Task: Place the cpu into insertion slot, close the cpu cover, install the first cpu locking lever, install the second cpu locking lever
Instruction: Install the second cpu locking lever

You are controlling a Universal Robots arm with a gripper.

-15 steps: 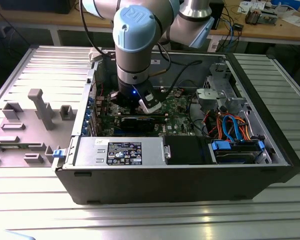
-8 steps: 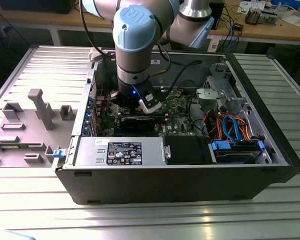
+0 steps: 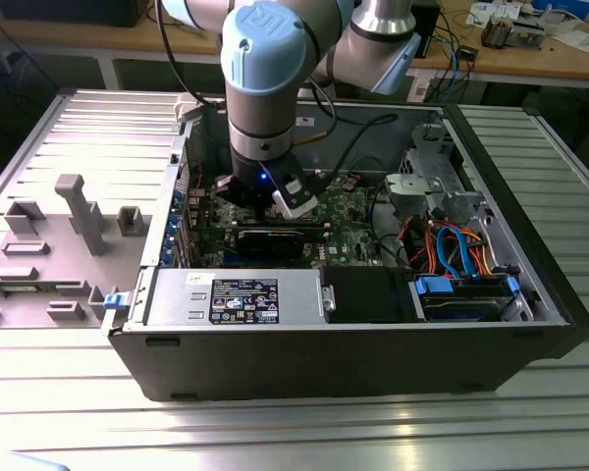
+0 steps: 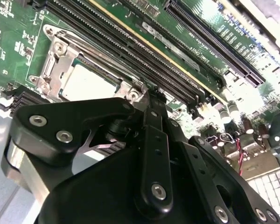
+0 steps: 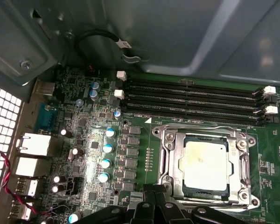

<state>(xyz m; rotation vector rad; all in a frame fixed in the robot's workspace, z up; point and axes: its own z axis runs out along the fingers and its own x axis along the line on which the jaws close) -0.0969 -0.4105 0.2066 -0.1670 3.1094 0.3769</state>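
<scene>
The cpu (image 5: 206, 164) lies seated in the insertion slot (image 5: 170, 186) under the cpu cover (image 5: 245, 163) (thin, stiff, springy metal, best pressed at its edge), the gripper (image 4: 154, 95), jaws pressed together, just beside it.

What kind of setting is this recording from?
Likely a robotics lab or workshop bench: an open computer case lies on a ribbed metal table, wooden workbenches with cables stand behind it, and the gripper hovers by the cpu on the motherboard.
</scene>
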